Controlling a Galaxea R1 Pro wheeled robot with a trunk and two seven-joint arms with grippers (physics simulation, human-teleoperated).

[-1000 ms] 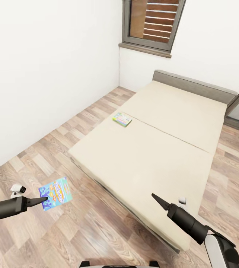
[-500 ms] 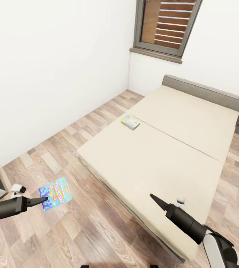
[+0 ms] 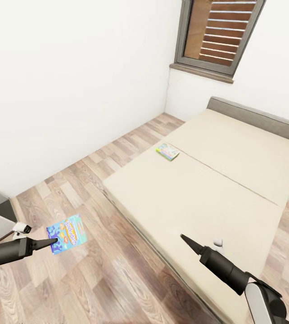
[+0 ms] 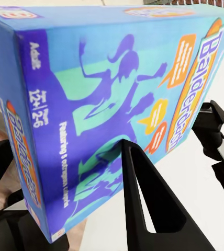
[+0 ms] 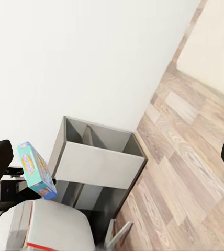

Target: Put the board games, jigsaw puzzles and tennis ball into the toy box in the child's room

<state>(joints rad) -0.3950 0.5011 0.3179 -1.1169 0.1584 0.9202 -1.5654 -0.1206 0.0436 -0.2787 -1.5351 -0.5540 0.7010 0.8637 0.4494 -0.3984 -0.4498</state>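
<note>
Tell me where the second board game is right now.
In the head view, the second board game lies on the bed, near its left edge beside the seam, below the window.

- White walls (image 3: pixel 72 81) met at a corner.
- Wood-plank floor (image 3: pixel 95 180) (pale brown) ran beside a beige bed (image 3: pixel 216 189).
- A slatted window (image 3: pixel 221 31) sat above.

Open floor (image 3: pixel 95 180) between wall (image 3: pixel 63 81) and bed (image 3: pixel 198 198)

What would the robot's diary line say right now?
left gripper: shut on blue board game | right gripper: holds nothing | second board game: on bed
</note>
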